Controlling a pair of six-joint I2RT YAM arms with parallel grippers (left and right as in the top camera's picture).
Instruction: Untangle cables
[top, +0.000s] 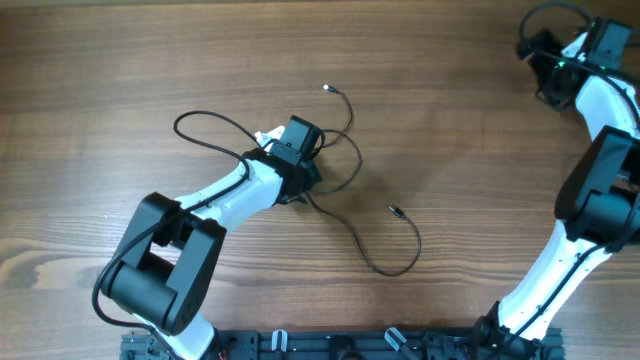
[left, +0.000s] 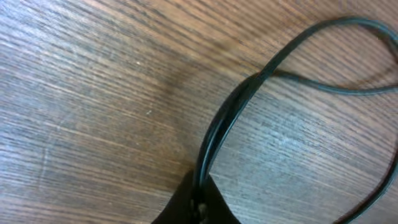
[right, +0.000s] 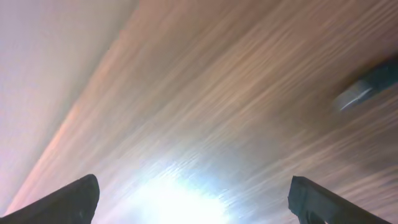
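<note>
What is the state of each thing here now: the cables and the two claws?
cables: tangled, with loops crossing, lying on the table.
left claw: shut on the cables, pinching two strands together.
right claw: open, with nothing between its fingers.

Two arms (top: 225, 195) (top: 560, 262), tangled cables (left: 219, 134), number unclear
</note>
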